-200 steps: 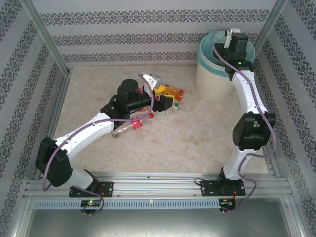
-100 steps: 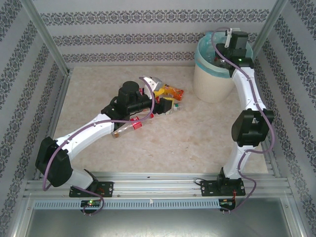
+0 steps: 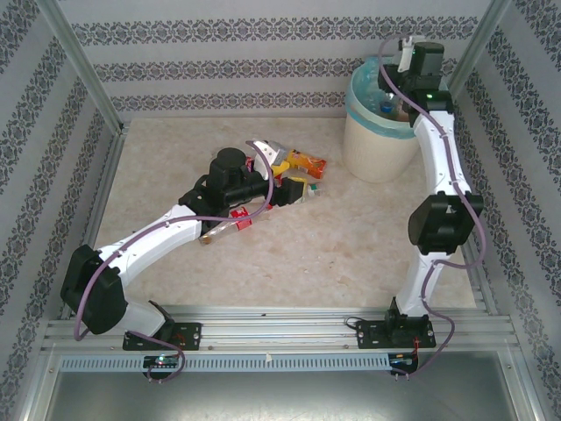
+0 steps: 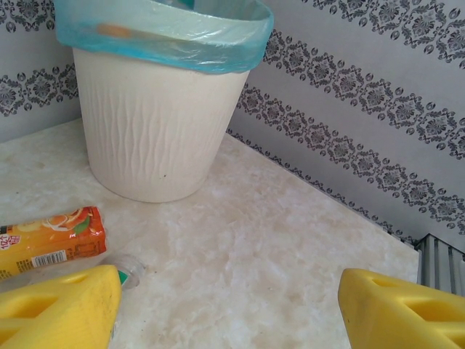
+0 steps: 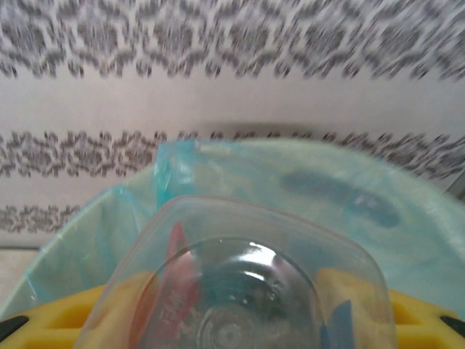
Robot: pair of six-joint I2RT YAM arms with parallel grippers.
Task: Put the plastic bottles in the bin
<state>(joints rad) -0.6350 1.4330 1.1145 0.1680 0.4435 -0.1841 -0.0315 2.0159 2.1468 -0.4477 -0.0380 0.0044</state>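
My right gripper (image 5: 243, 309) is letting go of a clear plastic bottle (image 5: 240, 283), seen base-first with a red label inside, above the bin's blue-green liner (image 5: 341, 196). In the top view the right wrist (image 3: 425, 70) hangs over the cream bin (image 3: 377, 145), which holds bottles (image 3: 386, 107). My left gripper (image 3: 295, 181) is well above a pile of bottles at the table's middle. Its yellow fingers (image 4: 58, 305) stand open with bare table between them. An orange packet (image 4: 47, 240) lies just behind it, and a red-capped bottle (image 3: 226, 226) lies beside the left forearm.
Patterned walls and metal posts (image 3: 83, 74) close in the table. The bin (image 4: 160, 123) stands close to the back right wall, with open marble surface (image 3: 333, 254) between pile and arm bases.
The right wrist has moved further back over the bin, carrying its bottle. The left arm has barely moved, gripper still open.
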